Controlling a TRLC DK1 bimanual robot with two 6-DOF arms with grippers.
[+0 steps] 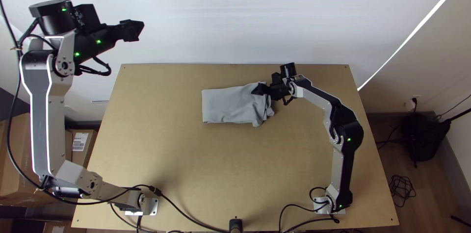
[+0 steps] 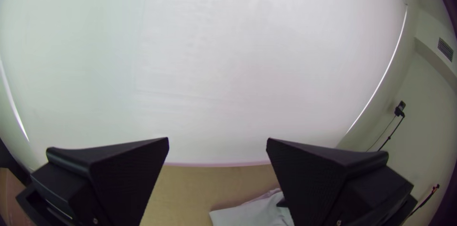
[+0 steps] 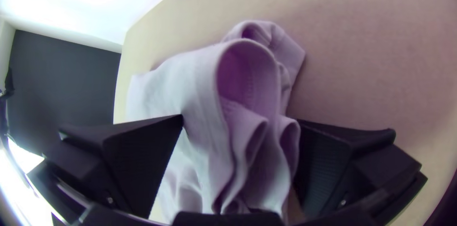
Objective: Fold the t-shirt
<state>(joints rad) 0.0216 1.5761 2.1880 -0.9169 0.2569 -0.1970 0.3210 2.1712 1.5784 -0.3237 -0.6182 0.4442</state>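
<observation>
Left pincer (image 1: 139, 28) wide; right pincer (image 1: 256, 89) wide, partly hiding the t-shirt (image 1: 225, 105) — bunched inner folds unclear.

A light wooden counter (image 1: 186, 174) stands before a broad white surface (image 1: 235, 17), edged by a bright slanting strip of light (image 1: 417, 27). Cardboard boxes (image 1: 14, 159) sit at the top view's left; at right, coiled cable (image 1: 402, 191) lies on brown floor (image 1: 427, 179). A vent (image 2: 445, 49) marks the wall (image 2: 421, 93).

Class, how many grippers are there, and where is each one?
2. The left gripper is raised in the top view's upper left; the right gripper is at the rumpled right end of the T-shirt, open, with cloth between its fingers.
</observation>
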